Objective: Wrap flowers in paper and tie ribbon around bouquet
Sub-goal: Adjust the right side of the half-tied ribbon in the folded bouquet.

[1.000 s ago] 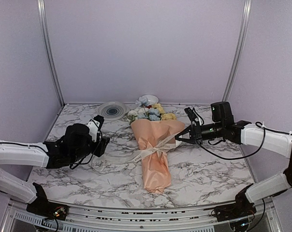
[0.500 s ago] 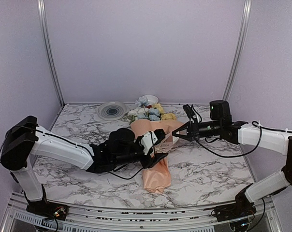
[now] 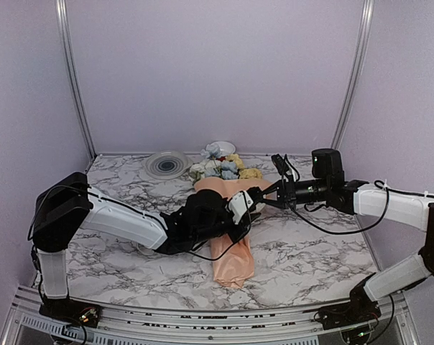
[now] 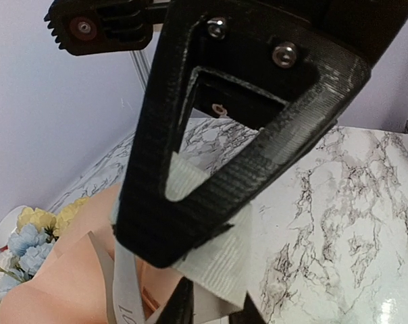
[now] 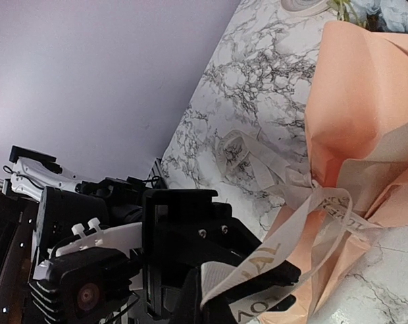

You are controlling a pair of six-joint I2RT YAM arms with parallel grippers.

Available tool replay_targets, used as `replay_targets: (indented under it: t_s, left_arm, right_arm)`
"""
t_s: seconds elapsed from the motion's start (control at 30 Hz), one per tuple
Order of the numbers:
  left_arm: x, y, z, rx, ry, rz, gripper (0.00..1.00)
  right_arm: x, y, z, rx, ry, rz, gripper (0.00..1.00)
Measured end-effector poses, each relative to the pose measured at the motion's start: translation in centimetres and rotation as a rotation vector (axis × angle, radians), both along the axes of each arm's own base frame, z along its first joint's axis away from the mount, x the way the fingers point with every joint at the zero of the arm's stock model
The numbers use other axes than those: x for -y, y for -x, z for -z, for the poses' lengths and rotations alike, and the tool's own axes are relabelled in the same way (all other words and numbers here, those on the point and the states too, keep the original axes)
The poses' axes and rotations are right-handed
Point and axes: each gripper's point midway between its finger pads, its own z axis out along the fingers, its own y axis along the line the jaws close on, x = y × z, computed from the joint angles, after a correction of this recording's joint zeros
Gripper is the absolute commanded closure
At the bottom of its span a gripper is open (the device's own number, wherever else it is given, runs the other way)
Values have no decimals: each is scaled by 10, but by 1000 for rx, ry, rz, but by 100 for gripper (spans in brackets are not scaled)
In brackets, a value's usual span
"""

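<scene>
Left gripper: I have the left gripper [image 3: 244, 214] reached across to the middle of the bouquet, just over the tie. On its wrist view the black fingers [image 4: 211, 169] stand only a narrow gap apart with a broad bit of ribbon between them. I cannot tell whether they pinch it or merely bracket it.
Right gripper: my right gripper [image 3: 269, 194] sits at the bouquet's right flank, tips pointing left, jaws fully closed. On its wrist view a lettered strand runs from the knot straight into its fingers, so I read it as gripping that strand.
Ribbon: the ribbon [image 4: 214, 260] is cream-white and printed. It is knotted round the waist of the paper cone, with the two grippers at either side of the knot and close to each other. One slack loop lies on the marble just beside the cone.
Bouquet: the bouquet [image 3: 231, 255] lies flat near the table's middle, narrow end toward the arm bases, wide end away. The left wrist crosses over it from the left.
Paper: the paper [image 5: 352, 101] is peach, creased and gathered in at the knot.
Flowers: the flowers [image 3: 224, 169] spill from the far, wide end, pale blue, yellow and white, well beyond both grippers.
Behind: a grey ringed plate [image 3: 167, 164] sits just left of the blooms. A small white bowl [image 3: 222, 147] sits just behind them.
Table: the marble-patterned table [image 3: 310, 244] carries all of it, with lilac walls around it.
</scene>
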Motion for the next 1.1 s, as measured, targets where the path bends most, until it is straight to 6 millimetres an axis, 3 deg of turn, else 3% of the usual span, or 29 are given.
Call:
replay_targets:
  t_s: [0.07,0.23,0.37,0.5,0.57,0.77,0.87,1.1]
  left_arm:
    - [1,-1,-1,-3,6,-4,100]
    - [2,10,-7,-37,34,55,100]
    - [-4,29,-38,-66,102,132,100]
    - [-12,33,-83,-95,223,172,100]
    - [-17,26,-93,-121,271,167,100]
    - [-33,-3,-94,-222,348,114,100]
    - [-34,-4,-98,-239,372,119,100]
    - [-32,2,-102,-259,398,147,100]
  right_arm:
    - [0,0,0,0,0,-1,99]
    - [1,1,1,10,7,-3,65]
    - [4,-3,1,47,24,1,47]
    - [6,-5,-2,125,38,0,45]
    - [5,-2,-6,171,34,-12,45]
    - [8,16,-14,327,8,-5,44]
    - [1,16,-11,388,24,19,44]
    - [-14,-8,22,422,134,102,45]
